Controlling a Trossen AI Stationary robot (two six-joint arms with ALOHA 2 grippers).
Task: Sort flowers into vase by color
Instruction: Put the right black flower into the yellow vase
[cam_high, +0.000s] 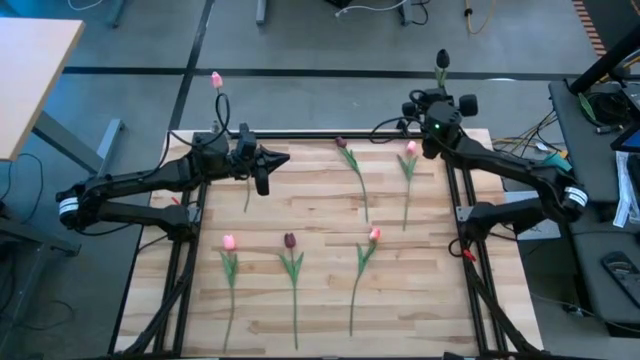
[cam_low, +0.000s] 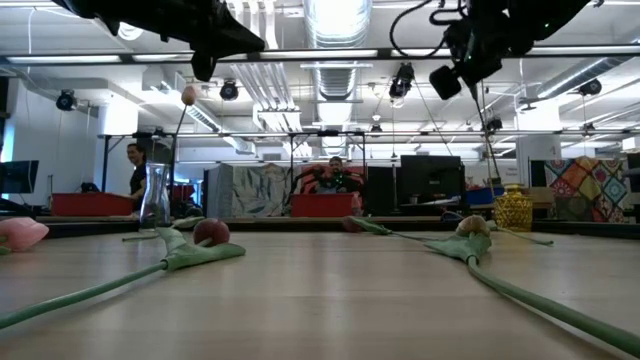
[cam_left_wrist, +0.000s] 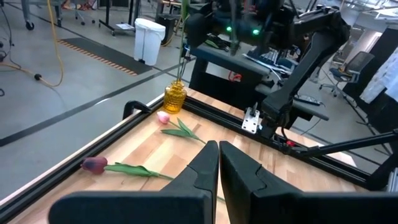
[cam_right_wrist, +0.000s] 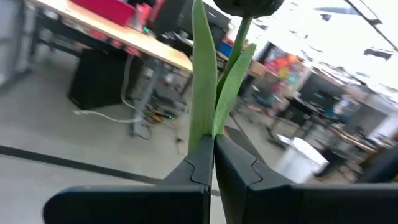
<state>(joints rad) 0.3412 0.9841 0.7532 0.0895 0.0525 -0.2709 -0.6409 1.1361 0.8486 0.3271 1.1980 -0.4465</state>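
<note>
Broadly, a pale butcher-block desk (cam_high: 320, 290) with a black metal frame stands on a grey floor; the low view looks across it into a workshop with ceiling ducts, monitors and two people behind benches.

Both dark arms reach in from the desk's side edges. The left gripper (cam_high: 283, 157) hovers over the far-left part of the desk, its fingers (cam_left_wrist: 205, 171) pressed together and empty. The right gripper (cam_right_wrist: 213, 149) sits at the far-right corner, clamped on the stem of a dark maroon tulip (cam_high: 442, 60).

The left wrist and low views show a ribbed amber vase (cam_left_wrist: 175, 98) at the far-right corner; only the low view shows a clear glass vase (cam_low: 156, 193) at the far-left corner, holding a pink tulip (cam_high: 216, 79).

Six flowers lie flat on the wood, thin green stems running toward the near edge: one mostly hidden under the left gripper, a maroon one (cam_high: 342, 144) and a pink one (cam_high: 410, 149) farther back, then pink (cam_high: 229, 242), maroon (cam_high: 290, 241) and pink (cam_high: 374, 235) nearer.
</note>
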